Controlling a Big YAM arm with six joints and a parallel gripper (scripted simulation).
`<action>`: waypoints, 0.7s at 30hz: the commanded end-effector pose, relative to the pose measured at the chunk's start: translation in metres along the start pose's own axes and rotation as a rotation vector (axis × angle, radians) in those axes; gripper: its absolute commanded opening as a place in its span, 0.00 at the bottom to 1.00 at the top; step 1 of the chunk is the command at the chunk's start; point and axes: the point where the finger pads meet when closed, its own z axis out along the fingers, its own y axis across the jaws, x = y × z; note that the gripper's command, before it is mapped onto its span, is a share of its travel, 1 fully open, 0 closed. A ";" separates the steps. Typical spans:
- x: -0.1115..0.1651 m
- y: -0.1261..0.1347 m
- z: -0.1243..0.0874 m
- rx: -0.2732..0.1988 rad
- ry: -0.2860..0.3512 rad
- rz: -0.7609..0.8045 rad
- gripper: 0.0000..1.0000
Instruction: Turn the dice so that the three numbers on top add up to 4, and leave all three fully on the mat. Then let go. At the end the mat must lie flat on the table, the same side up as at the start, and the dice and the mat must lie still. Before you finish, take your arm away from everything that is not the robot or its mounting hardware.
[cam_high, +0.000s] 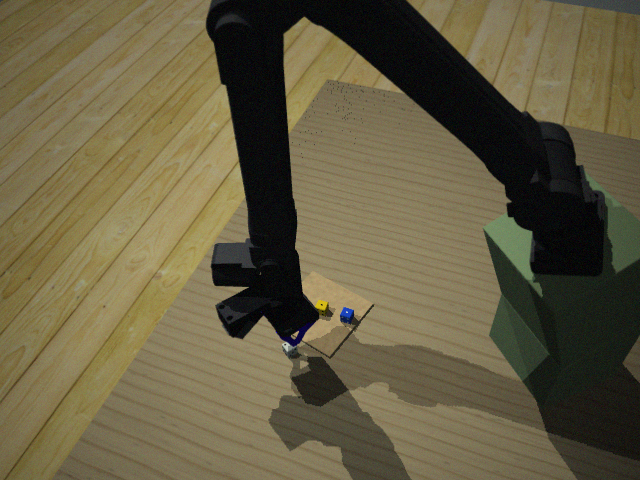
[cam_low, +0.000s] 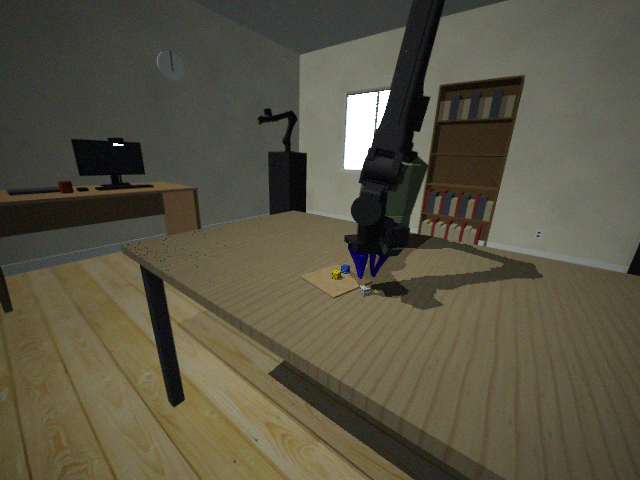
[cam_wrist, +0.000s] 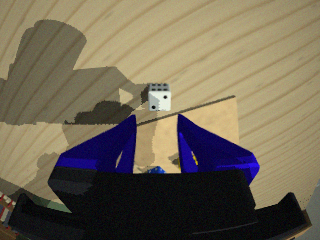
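A tan mat lies flat on the table. A yellow die and a blue die sit on it. A white die lies on the bare table just off the mat's near edge. It also shows in the wrist view just beyond the fingertips, not between them. My gripper has blue fingers, points down and hovers over the mat's edge, above and beside the white die. In the wrist view the gripper stands partly open, with a narrow gap and nothing between the fingers. I cannot read the yellow and blue dice's top numbers.
The arm's green base block stands at the right of the table. The table's left edge runs close to the mat. The arm casts a dark shadow on the table in front of the white die.
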 end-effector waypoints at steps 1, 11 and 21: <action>-0.011 -0.003 0.006 0.015 -0.020 0.001 0.34; -0.011 -0.002 0.015 0.014 -0.020 0.001 0.34; -0.015 -0.005 0.015 0.022 -0.029 0.000 0.34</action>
